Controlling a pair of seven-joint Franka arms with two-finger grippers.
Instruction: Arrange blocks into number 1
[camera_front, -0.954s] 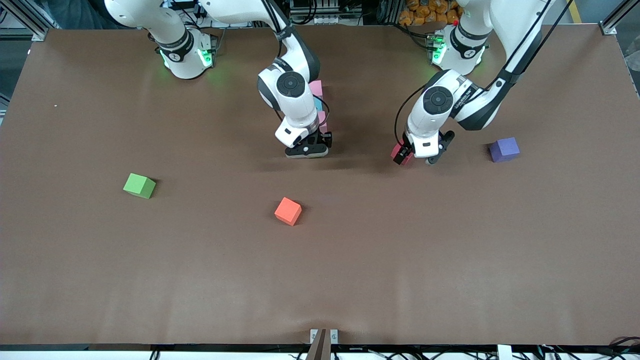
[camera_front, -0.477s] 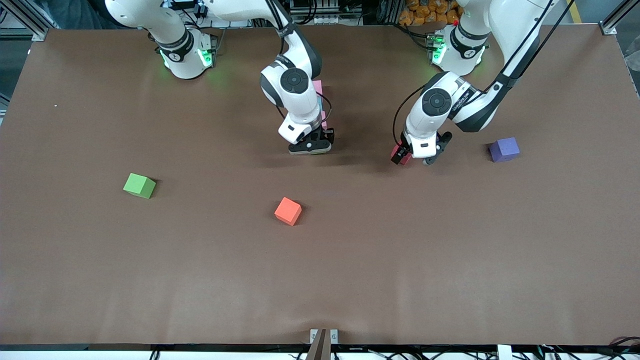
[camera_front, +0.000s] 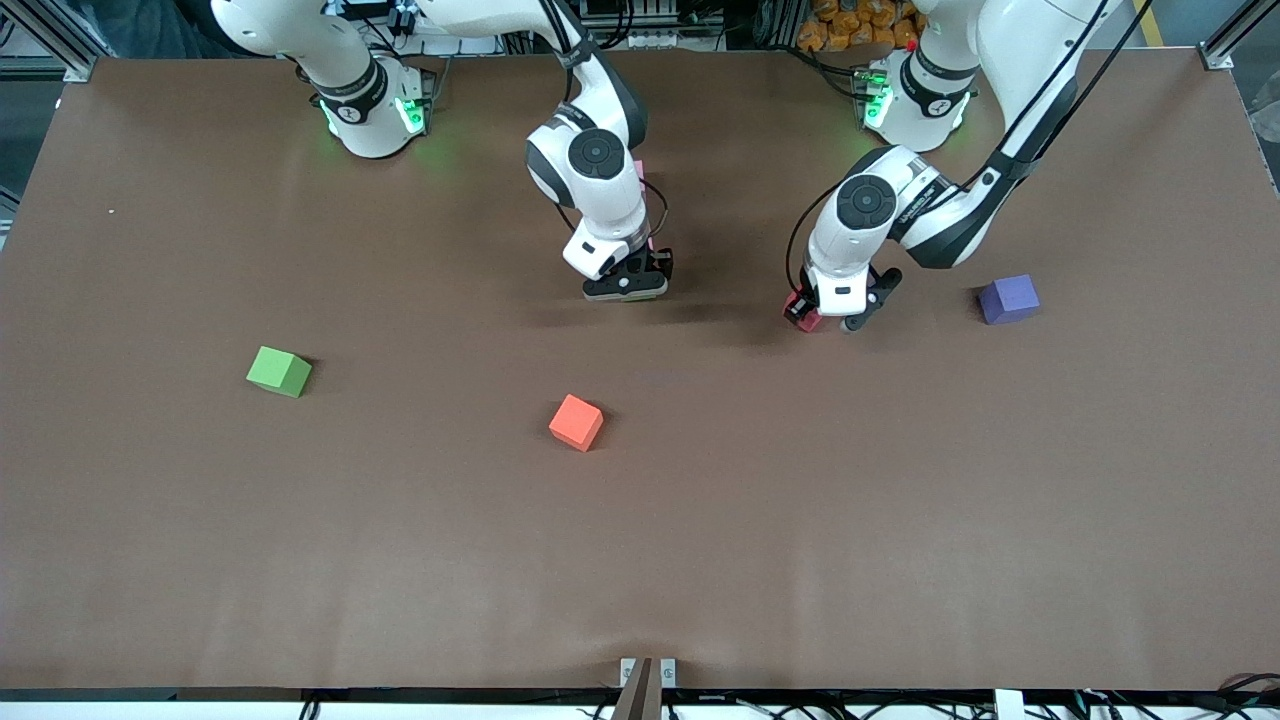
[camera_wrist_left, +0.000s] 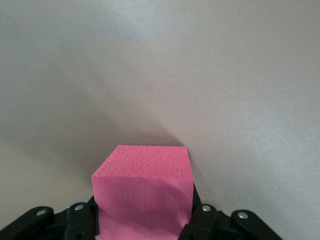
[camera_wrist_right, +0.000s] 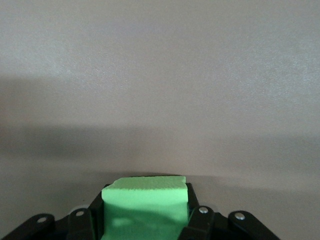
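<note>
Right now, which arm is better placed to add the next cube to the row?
Right. The right gripper holds a green cube low at the near end of the pink row. The left gripper grips the crimson cube apart from it, toward the left arm's end.

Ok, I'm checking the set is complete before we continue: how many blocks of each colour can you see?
green blocks: 2, one on the table, one in the right gripper
orange block: 1
purple block: 1
crimson block: 1
pink block: 1 showing, others may be hidden by the right arm
Total: 6 in view
</note>
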